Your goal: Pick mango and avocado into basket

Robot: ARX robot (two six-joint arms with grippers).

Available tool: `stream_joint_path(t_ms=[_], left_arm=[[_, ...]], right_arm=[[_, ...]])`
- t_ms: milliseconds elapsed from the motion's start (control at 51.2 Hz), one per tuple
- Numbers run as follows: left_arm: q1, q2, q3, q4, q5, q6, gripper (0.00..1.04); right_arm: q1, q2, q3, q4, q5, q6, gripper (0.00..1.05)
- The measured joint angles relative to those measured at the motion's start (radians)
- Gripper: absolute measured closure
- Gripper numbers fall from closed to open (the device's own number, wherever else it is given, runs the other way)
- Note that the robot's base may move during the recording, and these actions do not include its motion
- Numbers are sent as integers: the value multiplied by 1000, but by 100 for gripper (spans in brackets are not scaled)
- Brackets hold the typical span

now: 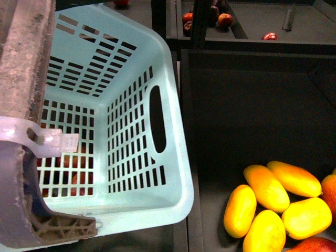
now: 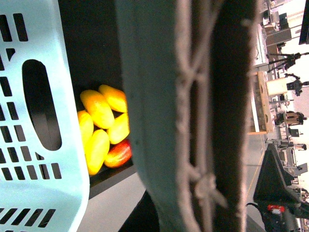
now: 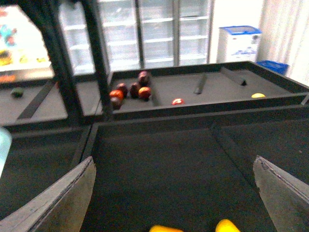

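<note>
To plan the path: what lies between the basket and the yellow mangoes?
Front view: only the bin's dark wall and bare floor between basket and mangoes.

Dim overall, blown-out background, near basket handle (image 2: 159, 121) blurred (left wrist view)

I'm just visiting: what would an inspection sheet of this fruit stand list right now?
Surface: dark bins split by dividers.
Job's things: basket, no fruit seen inside; yellow mangoes piled in the bin beside it; avocado not seen.
Clutter: red-and-yellow mango, orange, red fruit in a far bin.
Grippers: right gripper open, empty; left gripper not made out behind the basket handle.
Cables: nothing seen.
Surroundings: glass-door fridges.
</note>
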Motion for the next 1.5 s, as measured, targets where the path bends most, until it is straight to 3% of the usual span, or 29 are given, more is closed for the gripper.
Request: stream_joint_path(t_ms=[254,488,644,957,1230,1503], left_arm=[[0,0,0,0,-9,3,98],[0,0,0,0,-5,2,98],[0,0,0,0,-7,4,98],[0,0,0,0,-6,3,98],[0,0,0,0,-7,3,98],[0,0,0,0,-6,3,98]], right_arm=[[-232,570,156,313,-166,13,8],[-337,1281,380,336,-452,-271,8],[-365,1512,410,370,-547,-404,8],[-260,1971,462,592,-652,-483,8],[-136,2175,568,678,-632,-478,8],[-71,2378,706,711,-615,-470,8]])
